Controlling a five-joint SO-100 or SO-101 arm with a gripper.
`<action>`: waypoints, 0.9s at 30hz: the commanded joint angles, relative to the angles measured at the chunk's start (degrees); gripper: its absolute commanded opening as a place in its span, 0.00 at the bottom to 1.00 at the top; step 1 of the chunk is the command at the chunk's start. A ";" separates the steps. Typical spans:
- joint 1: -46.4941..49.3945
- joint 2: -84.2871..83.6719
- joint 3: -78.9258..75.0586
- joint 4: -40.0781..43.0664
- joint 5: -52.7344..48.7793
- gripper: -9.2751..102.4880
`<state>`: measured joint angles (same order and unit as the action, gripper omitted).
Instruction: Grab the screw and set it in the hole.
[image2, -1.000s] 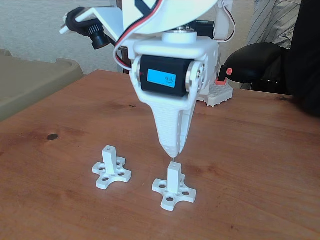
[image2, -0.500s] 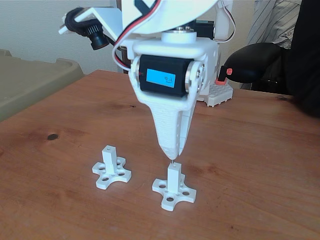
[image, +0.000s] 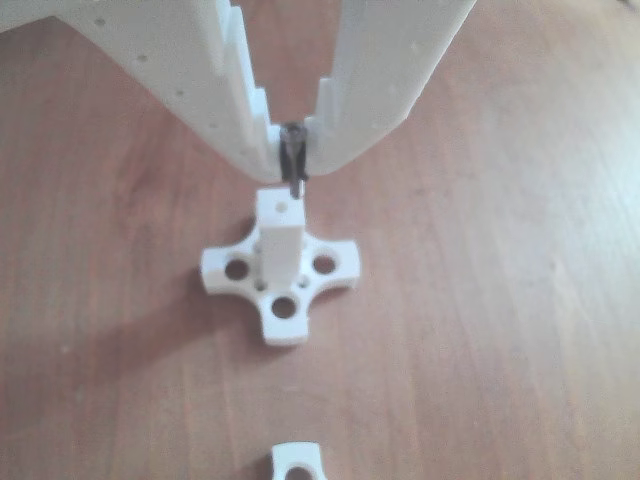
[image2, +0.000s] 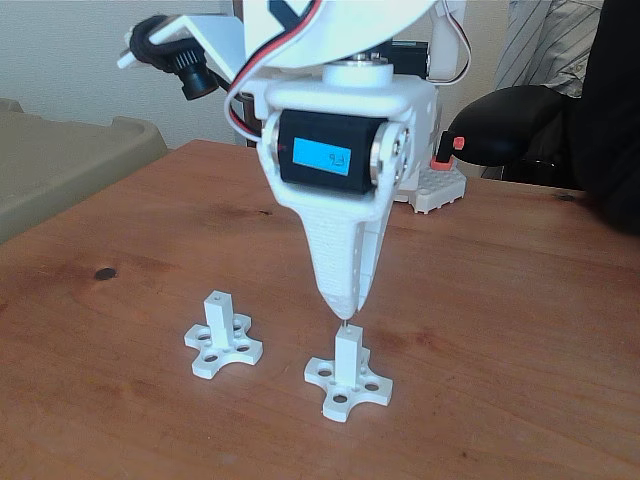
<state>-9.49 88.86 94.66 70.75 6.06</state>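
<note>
The gripper (image2: 344, 308) has barely moved in the last second, its fingers pinched on the screw (image: 293, 168), whose tip now hangs just above the hole (image: 283, 208), toward one o'clock of it. Insertion looks imminent; alignment seems slightly off.

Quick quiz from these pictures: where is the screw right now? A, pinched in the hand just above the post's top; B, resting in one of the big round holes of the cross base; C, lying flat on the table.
A: the hand pinches the screw upright, its tip right by the hole in the post's top.
</note>
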 joint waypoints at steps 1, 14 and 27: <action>-0.79 3.34 -0.44 -0.44 0.00 0.04; -1.05 3.16 -0.44 -0.09 0.09 0.04; -1.05 2.64 -0.26 -0.09 0.00 0.04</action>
<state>-9.93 88.86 94.66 70.75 6.06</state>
